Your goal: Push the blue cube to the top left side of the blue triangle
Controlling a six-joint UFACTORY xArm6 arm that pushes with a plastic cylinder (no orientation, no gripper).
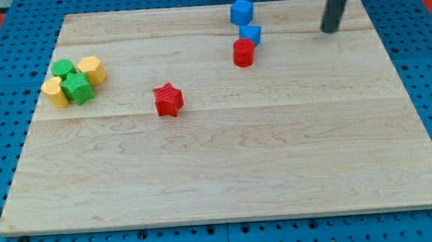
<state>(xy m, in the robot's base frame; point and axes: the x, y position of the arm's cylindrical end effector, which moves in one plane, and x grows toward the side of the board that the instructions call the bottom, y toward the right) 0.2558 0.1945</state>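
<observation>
Camera view, looking down at an angle on a pale wooden tabletop set on a blue pegboard. My tip, the lower end of a straight dark rod that serves as the tool, sits near the view's top right; it has no jaws, grasps nothing and touches no block. The rod's upper part is cut off by the frame. Well to the view's left of the tip, near the top edge, lies the blue cube. Just below it, toward the view's bottom, is the blue triangle, with a red cylinder touching its lower side and partly covering it, so its shape is hard to make out. The cube looks already above and slightly left of the triangle; any further push would run leftward from the tip. Farther out, a red star lies near the centre, and at the far left a tight cluster holds two yellow blocks and two green blocks.
</observation>
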